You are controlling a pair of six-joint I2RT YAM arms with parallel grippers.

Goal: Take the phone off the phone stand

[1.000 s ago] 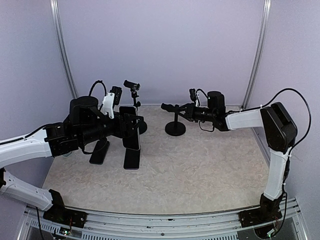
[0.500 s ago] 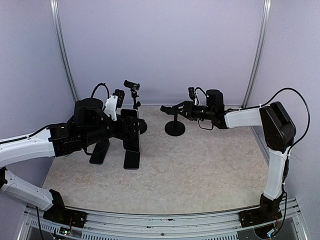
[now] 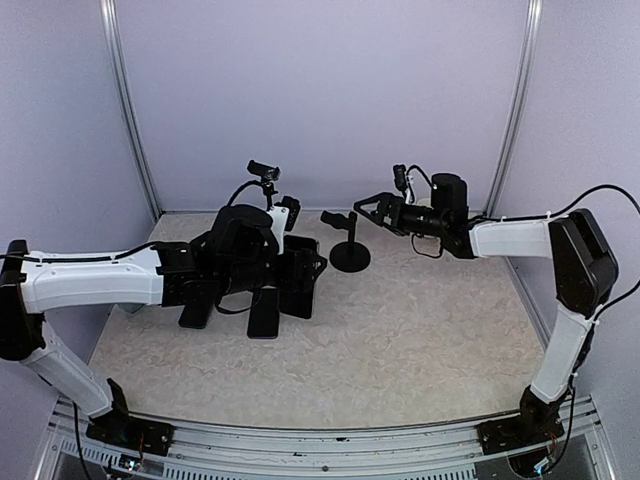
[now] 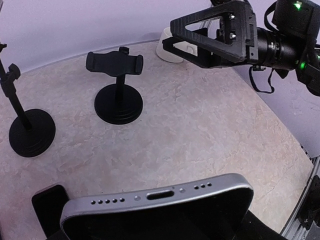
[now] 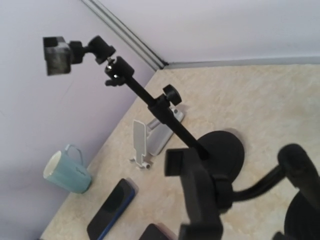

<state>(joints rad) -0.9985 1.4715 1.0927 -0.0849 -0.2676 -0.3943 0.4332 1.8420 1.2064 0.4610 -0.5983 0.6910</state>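
One view, the left wrist's, shows the phone (image 4: 160,200) clamped in left claw (image 3: 305,280); right claw (image 4: 170,33) gapes empty.

Silver-edged phone (image 4: 159,199) apart from upright black stand (image 4: 118,91)

Silver-edged phone (image 4: 160,196); black phone stand (image 4: 116,62); teal mug (image 5: 66,173); beige marbled table (image 4: 200,135).
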